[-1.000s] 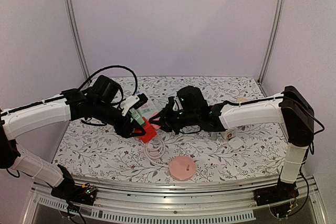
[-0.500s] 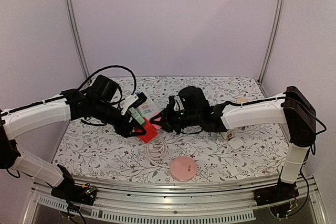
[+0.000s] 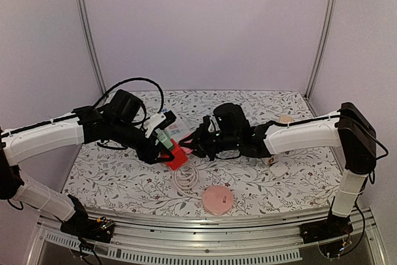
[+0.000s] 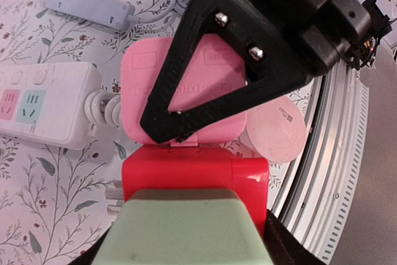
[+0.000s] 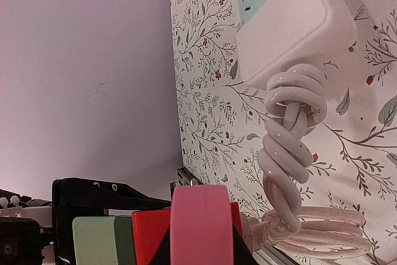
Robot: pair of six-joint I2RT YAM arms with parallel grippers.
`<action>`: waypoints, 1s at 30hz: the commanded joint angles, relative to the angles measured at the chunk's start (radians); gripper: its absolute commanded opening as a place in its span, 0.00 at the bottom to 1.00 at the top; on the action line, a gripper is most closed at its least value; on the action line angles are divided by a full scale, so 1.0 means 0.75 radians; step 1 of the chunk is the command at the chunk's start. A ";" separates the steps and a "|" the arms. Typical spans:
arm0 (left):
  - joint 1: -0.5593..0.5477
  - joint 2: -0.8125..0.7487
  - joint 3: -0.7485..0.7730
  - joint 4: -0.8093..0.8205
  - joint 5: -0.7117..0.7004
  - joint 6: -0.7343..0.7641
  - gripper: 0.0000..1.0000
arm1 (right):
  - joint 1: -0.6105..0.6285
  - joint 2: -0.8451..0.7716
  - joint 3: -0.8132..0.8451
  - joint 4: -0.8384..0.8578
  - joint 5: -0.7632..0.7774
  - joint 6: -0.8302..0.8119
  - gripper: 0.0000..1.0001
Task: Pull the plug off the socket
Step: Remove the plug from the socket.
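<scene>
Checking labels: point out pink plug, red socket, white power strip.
pink plug (image 4: 139, 79), left wrist view, upper-left face.
red socket (image 4: 192, 178), left wrist view, top face.
white power strip (image 4: 46, 107), left wrist view, casing middle.

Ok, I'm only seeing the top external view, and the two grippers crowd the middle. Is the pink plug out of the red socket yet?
Observer: Not yet. In the left wrist view the pink plug butts against the red socket, with no gap showing.
Operator: Does the right gripper actually have the plug?
Observer: Yes. The right wrist view shows the right gripper shut on it, the plug's edge between its jaws.
Operator: And the left one?
Observer: The left gripper is clamped on the socket, a green block flat on the face toward its camera.
</scene>
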 commanded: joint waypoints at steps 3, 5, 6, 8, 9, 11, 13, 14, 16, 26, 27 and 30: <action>-0.018 -0.040 0.027 0.090 0.014 0.045 0.21 | -0.029 -0.061 -0.028 -0.023 0.065 0.032 0.00; -0.017 -0.042 0.030 0.086 0.009 0.047 0.21 | -0.029 -0.064 -0.029 -0.024 0.069 0.020 0.00; -0.016 -0.042 0.032 0.087 0.014 0.046 0.21 | -0.030 -0.065 -0.031 -0.025 0.072 0.014 0.00; -0.011 -0.046 0.031 0.089 0.028 0.042 0.21 | -0.029 -0.065 -0.034 -0.027 0.077 -0.003 0.00; -0.008 -0.048 0.031 0.090 0.039 0.039 0.21 | -0.029 -0.066 -0.037 -0.028 0.080 -0.019 0.00; 0.000 -0.048 0.033 0.094 0.059 0.034 0.21 | -0.029 -0.071 -0.041 -0.033 0.083 -0.049 0.00; 0.010 -0.048 0.035 0.096 0.084 0.030 0.21 | -0.031 -0.076 -0.043 -0.048 0.095 -0.087 0.00; 0.016 -0.049 0.036 0.097 0.095 0.026 0.21 | -0.031 -0.080 -0.045 -0.057 0.097 -0.102 0.00; 0.030 -0.049 0.037 0.099 0.113 0.023 0.21 | -0.029 -0.089 -0.045 -0.074 0.100 -0.108 0.00; 0.091 -0.053 0.039 0.121 0.199 -0.011 0.21 | -0.030 -0.089 -0.047 -0.132 0.114 -0.113 0.00; 0.097 -0.052 0.038 0.125 0.210 -0.015 0.21 | -0.033 -0.088 -0.048 -0.135 0.116 -0.112 0.00; 0.103 -0.053 0.037 0.133 0.224 -0.020 0.21 | -0.032 -0.087 -0.056 -0.142 0.122 -0.108 0.00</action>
